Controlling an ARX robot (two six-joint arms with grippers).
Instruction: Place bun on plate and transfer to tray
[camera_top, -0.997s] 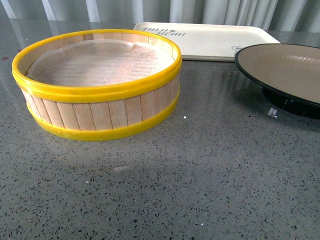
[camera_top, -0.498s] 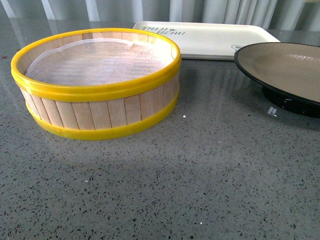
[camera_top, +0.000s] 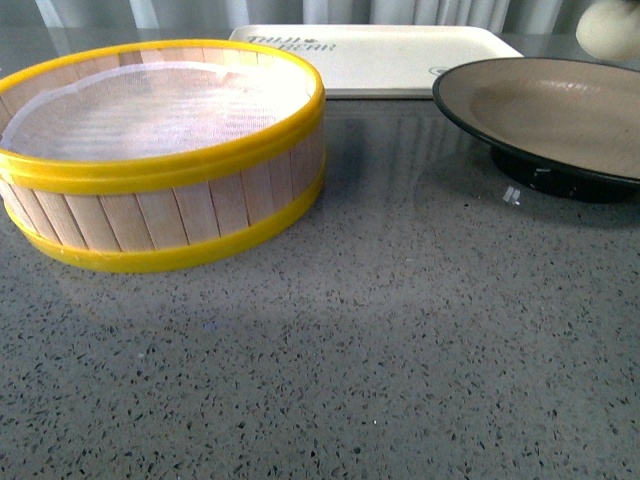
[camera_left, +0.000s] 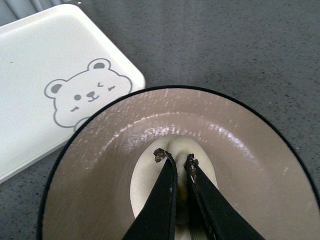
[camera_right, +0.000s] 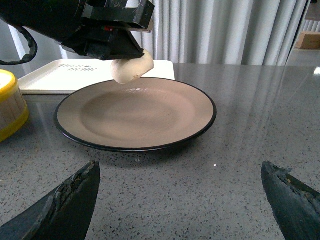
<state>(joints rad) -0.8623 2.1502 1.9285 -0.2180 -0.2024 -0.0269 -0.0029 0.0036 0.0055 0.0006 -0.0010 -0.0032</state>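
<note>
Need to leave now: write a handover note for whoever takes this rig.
Left claw: shut on the small off-white pleated bun, hanging above the black-rimmed beige round plate.
Right claw: open, empty, low over the grey table.
Cream rectangular plastic tray lies next to the plate.
Done: bun picked up. Left: set bun on plate, move plate onto tray.

A small round off-white bun (camera_top: 610, 28) came into sight above the wide black-rimmed plate (camera_top: 560, 110). The yellow-rimmed wooden basket (camera_top: 180, 170) and that plate showed further left.

Front low, L wrist overhead; all share plate (camera_top: 550, 110).
</note>
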